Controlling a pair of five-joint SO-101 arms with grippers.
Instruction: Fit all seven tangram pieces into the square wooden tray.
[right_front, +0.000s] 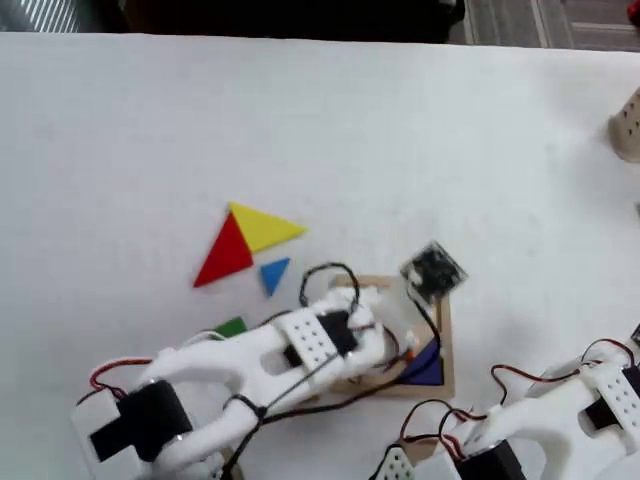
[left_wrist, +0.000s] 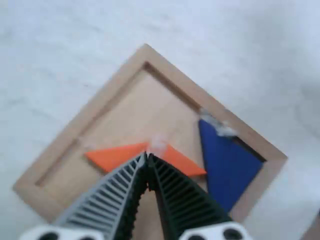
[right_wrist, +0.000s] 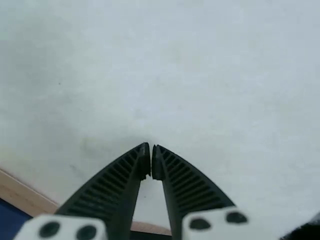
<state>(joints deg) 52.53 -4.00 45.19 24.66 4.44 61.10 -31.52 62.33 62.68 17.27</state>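
The square wooden tray (left_wrist: 100, 112) holds a dark blue triangle (left_wrist: 227, 165) in one corner and an orange piece (left_wrist: 112, 155) lying flat beside it. My left gripper (left_wrist: 147, 158) is shut, its tips right at the orange piece's edge; I cannot tell whether they touch it. In the high view the left arm (right_front: 320, 340) covers most of the tray (right_front: 447, 330). On the table to its left lie a yellow triangle (right_front: 262, 226), a red triangle (right_front: 224, 252), a small blue triangle (right_front: 274, 274) and a green piece (right_front: 231, 326). My right gripper (right_wrist: 150, 161) is shut over bare table.
The right arm (right_front: 590, 395) rests at the near right of the table. A corner of the tray (right_wrist: 20, 197) shows beside the right gripper. A beige perforated object (right_front: 628, 125) stands at the far right edge. White table stretches wide behind the pieces.
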